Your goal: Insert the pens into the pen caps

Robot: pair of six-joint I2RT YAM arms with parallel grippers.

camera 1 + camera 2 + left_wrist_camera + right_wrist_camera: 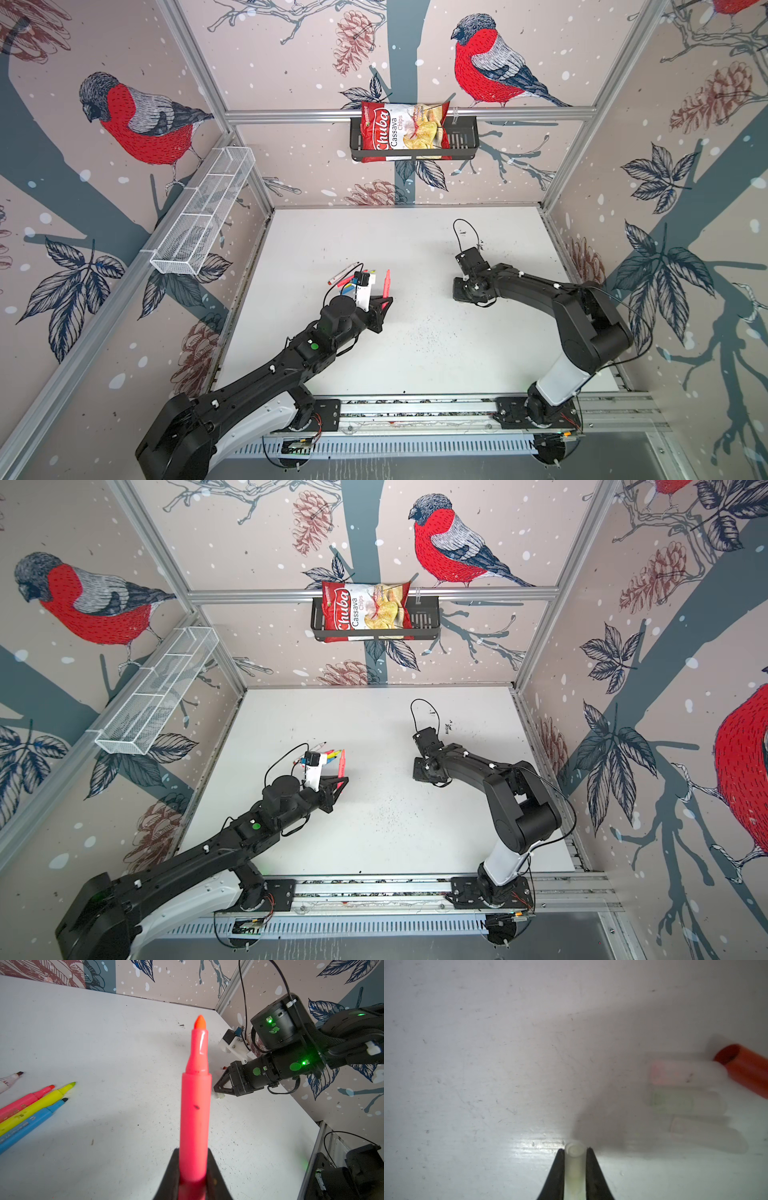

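Table (415, 353): white, scuffed and speckled, boxed in by walls printed with birds and pinecones.
Left claw (194, 1165): closes on the lower barrel of a pink pen (195, 1105); holds it raised over the table, with the orange tip bare and pointing away from the wrist.
Right claw (575, 1150): pinches a whitish cap (575, 1167) lengthwise, low at the table and apart from the pen; shows a round end past the fingertips, mouth or closed end impossible to tell.
Loose pens (41, 1101): pink, yellow and blue, side by side on the table just beyond the left claw; white-barrelled pen (8, 1080) a little apart; all uncapped.
Loose caps (685, 1102): three translucent ones in a row near the right claw, with a red cap (745, 1070) at the row's end.
Far wall: black basket (461, 141) with a chip bag (403, 131); white mesh basket (203, 216) on the side wall.
Step in hand: probably the first pairing, with pen and cap each gripped and nothing joined yet.
Next move: calls for lifting the cap, turning its mouth toward the pen tip, lining both up on one axis, then pressing together; allows little tilt, given so small a mouth.
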